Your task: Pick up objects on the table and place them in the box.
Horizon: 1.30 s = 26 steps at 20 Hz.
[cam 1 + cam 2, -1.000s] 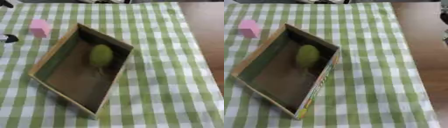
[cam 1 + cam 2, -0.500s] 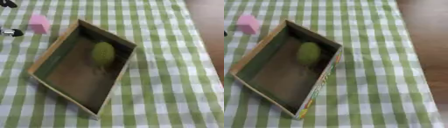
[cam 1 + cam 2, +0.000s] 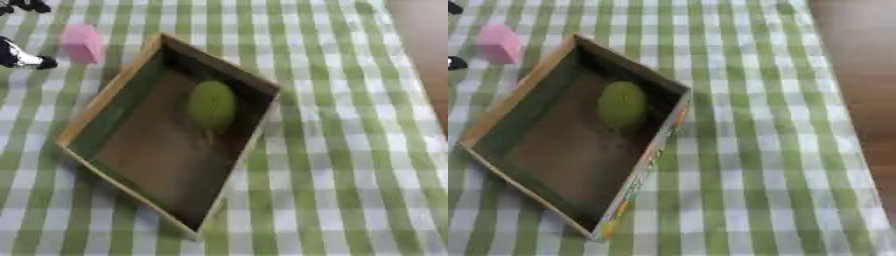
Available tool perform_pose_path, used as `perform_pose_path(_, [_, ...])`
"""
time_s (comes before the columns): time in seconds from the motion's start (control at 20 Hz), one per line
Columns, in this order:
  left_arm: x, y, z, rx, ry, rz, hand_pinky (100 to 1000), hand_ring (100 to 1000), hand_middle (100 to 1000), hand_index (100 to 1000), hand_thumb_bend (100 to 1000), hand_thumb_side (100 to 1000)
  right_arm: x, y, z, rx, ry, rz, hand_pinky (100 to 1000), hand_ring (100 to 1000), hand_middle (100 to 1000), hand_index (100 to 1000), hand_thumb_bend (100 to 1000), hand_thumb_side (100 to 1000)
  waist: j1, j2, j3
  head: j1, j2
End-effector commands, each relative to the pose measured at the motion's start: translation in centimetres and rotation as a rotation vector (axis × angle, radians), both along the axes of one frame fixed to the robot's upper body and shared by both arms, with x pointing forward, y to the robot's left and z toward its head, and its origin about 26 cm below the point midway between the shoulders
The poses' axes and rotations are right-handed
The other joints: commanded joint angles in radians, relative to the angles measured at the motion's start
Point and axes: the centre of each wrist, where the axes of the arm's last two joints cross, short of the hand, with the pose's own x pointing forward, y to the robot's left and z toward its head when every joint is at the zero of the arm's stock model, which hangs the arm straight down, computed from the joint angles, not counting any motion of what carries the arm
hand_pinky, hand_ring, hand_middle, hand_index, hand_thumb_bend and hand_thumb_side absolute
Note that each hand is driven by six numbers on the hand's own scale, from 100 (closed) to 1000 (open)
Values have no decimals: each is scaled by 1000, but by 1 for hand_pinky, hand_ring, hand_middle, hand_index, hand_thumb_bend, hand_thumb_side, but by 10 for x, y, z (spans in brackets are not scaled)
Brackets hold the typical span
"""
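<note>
An open cardboard box [image 3: 114, 95] lies askew on the green checked tablecloth. A green oval object [image 3: 213, 104] rests inside it near the far wall. A pink block [image 3: 82, 43] stands on the cloth just beyond the box's upper left corner. Fingertips of my left hand [image 3: 21, 56] show at the left edge, to the left of the pink block and not touching it. A further dark fingertip shows at the top left corner. My right hand is out of view.
The cloth's right edge [image 3: 833, 100] runs down the right side, with brown tabletop beyond it. The checked cloth stretches to the right of the box and in front of it.
My left hand's fingertips have come further into view at the left edge, nearer the pink block. The camera has also shifted, so the whole scene sits slightly differently.
</note>
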Motion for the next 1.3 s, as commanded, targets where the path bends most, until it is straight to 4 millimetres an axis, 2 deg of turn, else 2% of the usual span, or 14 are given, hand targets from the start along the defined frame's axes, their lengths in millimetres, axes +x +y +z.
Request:
perform_pose_path(0.05, [-6, 9, 20, 12, -72, 39, 939, 961, 882, 926, 550, 306, -6, -1, 12, -40, -37, -12, 895, 491, 521, 834, 100, 459, 1, -16, -1, 13, -23])
perform_pose_path(0.15, [-6, 11, 23, 7, -111, 56, 930, 954, 869, 919, 531, 255, -6, 0, 12, -44, -40, -11, 896, 488, 519, 834, 100, 466, -1, -8, 0, 21, -30])
perform_pose_path(0.4, [-5, 13, 25, -11, -154, 63, 928, 959, 875, 924, 492, 225, -5, 1, 13, -51, -45, -8, 898, 481, 515, 834, 100, 470, -6, 12, -2, 42, -48])
perform_pose_path(0.6, [-3, 14, 25, -8, -133, 49, 928, 960, 883, 926, 455, 104, -5, 3, 15, -57, -54, -3, 898, 478, 514, 834, 100, 470, -4, 23, -15, 60, -59])
perform_pose_path(1.05, [-4, 10, 31, -29, -108, -4, 918, 951, 874, 926, 400, 123, -5, 4, 17, -65, -59, 0, 902, 478, 508, 835, 100, 470, 7, 46, -34, 82, -80])
perform_pose_path(1.3, [-4, 12, 33, -55, -127, 21, 910, 942, 865, 918, 364, 100, -5, 5, 18, -72, -62, 4, 904, 473, 503, 837, 100, 470, 9, 62, -43, 93, -95])
